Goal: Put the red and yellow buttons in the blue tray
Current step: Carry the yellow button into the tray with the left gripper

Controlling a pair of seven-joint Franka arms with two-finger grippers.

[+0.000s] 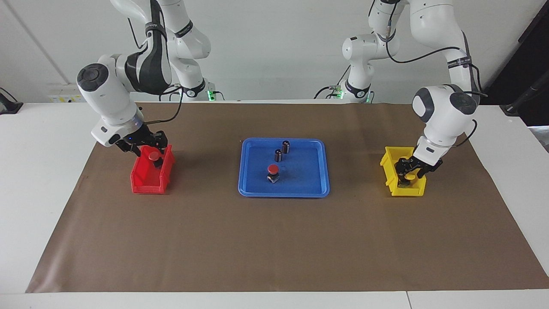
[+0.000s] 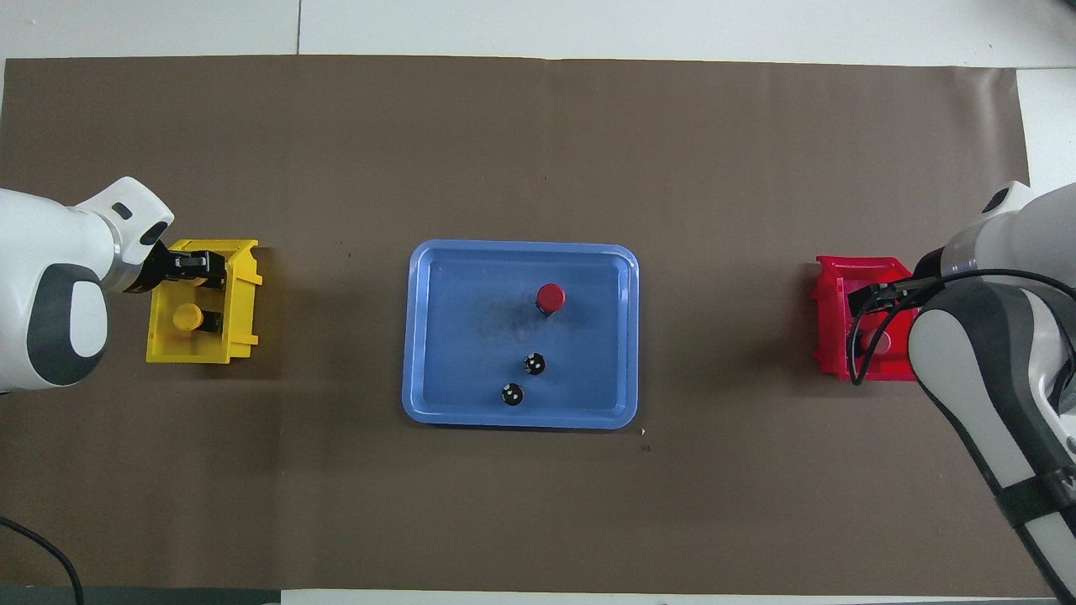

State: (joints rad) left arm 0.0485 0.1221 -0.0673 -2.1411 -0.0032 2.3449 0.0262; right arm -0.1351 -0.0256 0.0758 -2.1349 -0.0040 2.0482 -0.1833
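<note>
Each tool should close squarely on its button's body and lift straight up clear of the bin wall before crossing to the tray [image 1: 251, 171] at mid-counter, which already has one red button [image 1: 273, 171]. The right tool [image 1: 151, 151] is open above the red bin [image 1: 141, 182] at the right arm's end, not yet around a red button [image 1: 154, 158]. The left tool [image 1: 409, 171] is in the yellow bin [image 1: 388, 165] over a yellow button [image 2: 187, 317]. Neither tool holds anything yet.
</note>
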